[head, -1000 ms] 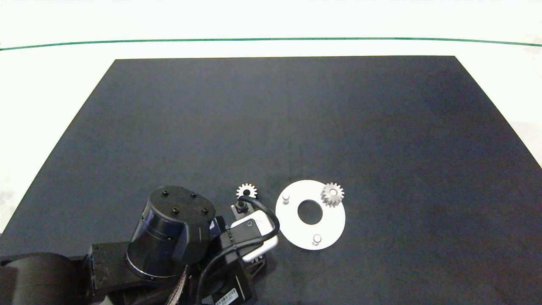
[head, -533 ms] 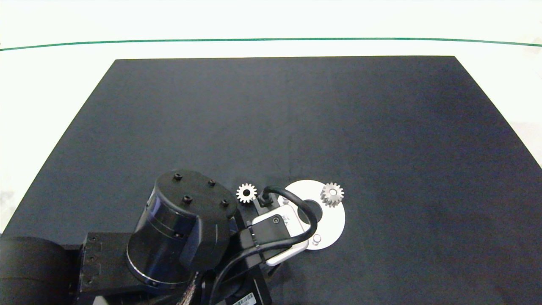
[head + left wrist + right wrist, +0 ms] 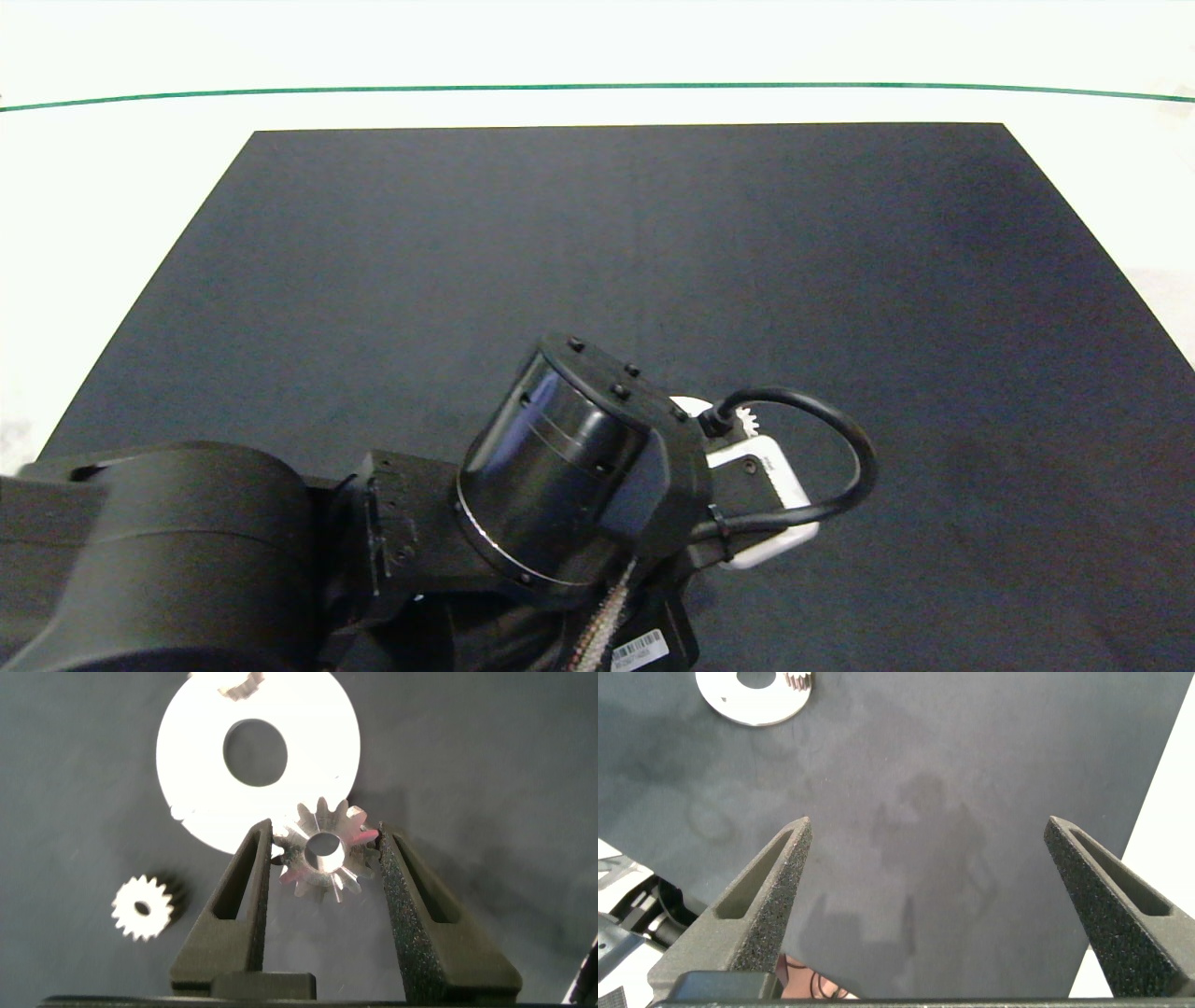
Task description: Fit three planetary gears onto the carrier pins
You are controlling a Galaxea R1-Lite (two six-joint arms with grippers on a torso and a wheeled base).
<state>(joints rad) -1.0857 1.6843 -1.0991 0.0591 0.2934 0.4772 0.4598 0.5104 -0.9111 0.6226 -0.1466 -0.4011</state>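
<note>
My left claw [image 3: 324, 859] is clamped on one gear [image 3: 325, 851], fingers touching its teeth, just over the white disc's [image 3: 308, 775] edge; another gear [image 3: 142, 908] lies beside it; my right claw [image 3: 929, 896] hangs wide open

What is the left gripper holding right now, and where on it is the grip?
The left gripper holds a small silver metal spur gear, its two fingers pressed on opposite sides of the toothed rim. The right gripper is open and holds nothing.
</note>
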